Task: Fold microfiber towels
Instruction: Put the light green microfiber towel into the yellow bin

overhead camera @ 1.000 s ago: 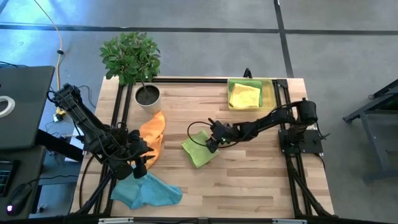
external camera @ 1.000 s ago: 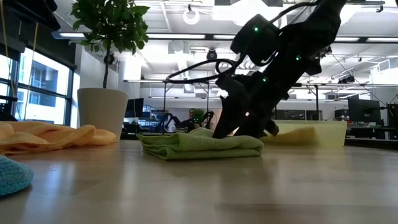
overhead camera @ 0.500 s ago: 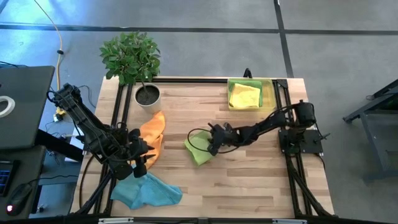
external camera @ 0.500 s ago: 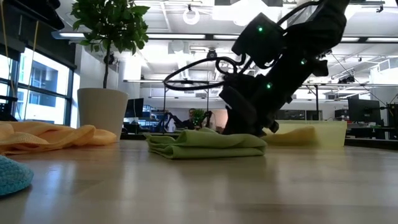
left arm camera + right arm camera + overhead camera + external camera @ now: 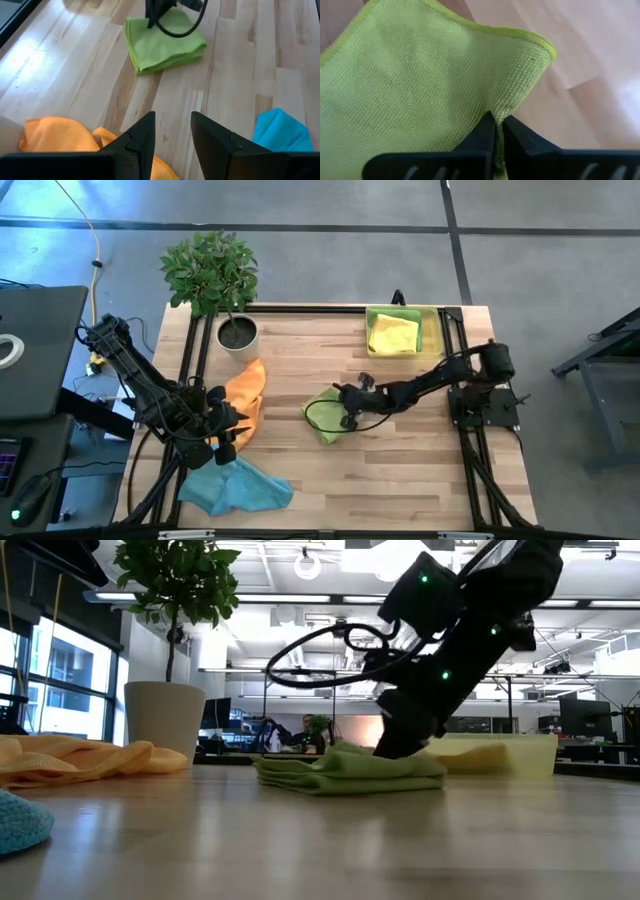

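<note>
A folded lime green towel (image 5: 322, 418) (image 5: 345, 770) lies flat on the wooden table near its middle. My right gripper (image 5: 352, 413) (image 5: 498, 121) reaches in from the table's right and is shut on the towel's right side. At the left, my left gripper (image 5: 226, 436) (image 5: 173, 119) hangs open above the table with nothing between its fingers. A crumpled orange towel (image 5: 246, 393) (image 5: 60, 136) lies beside it on the far side and a crumpled light blue towel (image 5: 236, 488) (image 5: 280, 131) on the near side. My right gripper pinches the green towel's edge (image 5: 496, 107) between its two fingers, close to a corner (image 5: 545, 47); the cloth puckers where the fingertips meet. The fingers slant down from the table's right. The towel lies folded on the table, in several layers.
A translucent yellow tray (image 5: 436, 330) at the far right holds a folded yellow towel (image 5: 393, 334) on a green one (image 5: 400, 313). A potted plant (image 5: 214, 278) stands at the far left. Bare wood lies along the near edge, right of the blue towel.
My right gripper has rolled about its own line and shut on the green towel's right edge. The folded towel has slid a little toward the table's right, staying flat on the wood.
</note>
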